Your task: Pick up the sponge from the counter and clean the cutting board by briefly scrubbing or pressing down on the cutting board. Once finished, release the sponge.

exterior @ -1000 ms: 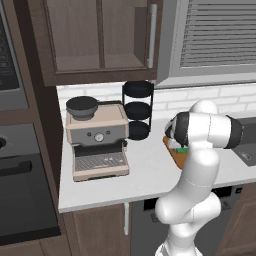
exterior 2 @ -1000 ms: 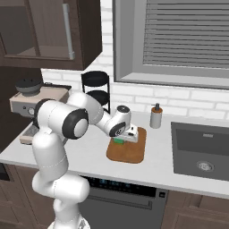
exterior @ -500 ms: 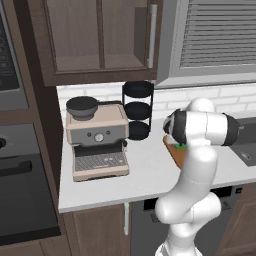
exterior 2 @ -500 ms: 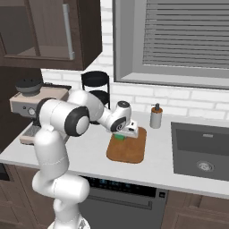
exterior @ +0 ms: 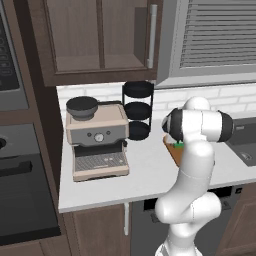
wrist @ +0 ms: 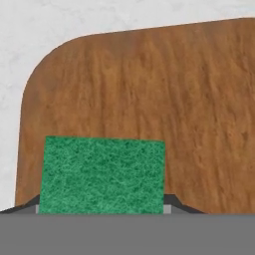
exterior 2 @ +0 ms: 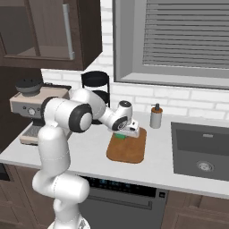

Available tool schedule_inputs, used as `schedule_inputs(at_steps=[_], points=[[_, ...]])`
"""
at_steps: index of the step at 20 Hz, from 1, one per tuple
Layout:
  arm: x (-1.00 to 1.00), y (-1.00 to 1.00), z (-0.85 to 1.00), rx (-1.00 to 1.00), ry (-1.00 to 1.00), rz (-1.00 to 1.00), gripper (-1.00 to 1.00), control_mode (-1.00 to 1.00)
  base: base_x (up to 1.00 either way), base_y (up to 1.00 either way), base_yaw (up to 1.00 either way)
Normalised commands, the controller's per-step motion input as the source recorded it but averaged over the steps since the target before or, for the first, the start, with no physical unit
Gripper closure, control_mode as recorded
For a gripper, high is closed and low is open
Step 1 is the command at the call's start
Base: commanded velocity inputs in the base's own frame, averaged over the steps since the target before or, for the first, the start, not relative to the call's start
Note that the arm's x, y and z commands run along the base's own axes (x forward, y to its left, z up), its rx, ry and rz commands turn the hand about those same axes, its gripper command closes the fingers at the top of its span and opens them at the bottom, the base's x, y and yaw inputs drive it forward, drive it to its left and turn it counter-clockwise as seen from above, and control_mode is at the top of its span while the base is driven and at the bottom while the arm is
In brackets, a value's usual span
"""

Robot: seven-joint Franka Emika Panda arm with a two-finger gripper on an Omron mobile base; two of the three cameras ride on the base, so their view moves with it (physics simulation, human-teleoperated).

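The sponge [wrist: 102,175] sits right at the end effector [exterior 2: 127,131], low over the far end of the cutting board [exterior 2: 129,150]. In the hand view its green face covers the spot between the finger tips, and the brown wood spreads out behind it. The end effector seems to be pinching the sponge, but the fingers are mostly hidden, so I cannot be sure from these pictures. I also cannot tell if the sponge is touching the board or is just above it.

The sponge looks small, light and soft — it would likely squash a bit when pushed down. The rough green side should rub well on wood. The best place to hold it is probably across its two long sides, near the middle, so it does not twist while it scrubs.

The cutting board looks flat, hard and thin. It may slide on the smooth white countertop [exterior 2: 89,154] if pushed sideways too hard, so a gentle press is safer.

Around it is a kitchen — a coffee machine [exterior: 96,137] and a black round rack [exterior: 138,110] stand to one side, a soap bottle [exterior 2: 155,116] by the white brick wall, and a sink [exterior 2: 200,152] on the other side. Dark wood cupboards hang above.
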Motion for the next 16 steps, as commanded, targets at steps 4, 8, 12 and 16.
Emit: schedule_inputs(at_steps=[4,8,12,16], points=[[0.21,-0.07,-0.05,0.00,-0.02,0.00,1.00,-1.00,0.00,0.00,0.00],[0.39,-0.16,0.00,0.03,0.00,0.01,1.00,-1.00,0.00,0.00,0.00],[0.35,-0.28,0.00,0.01,0.00,0.01,1.00,-1.00,0.00,0.00,0.00],[0.20,-0.26,-0.25,0.00,0.00,0.00,1.00,-1.00,0.00,0.00,0.00]])
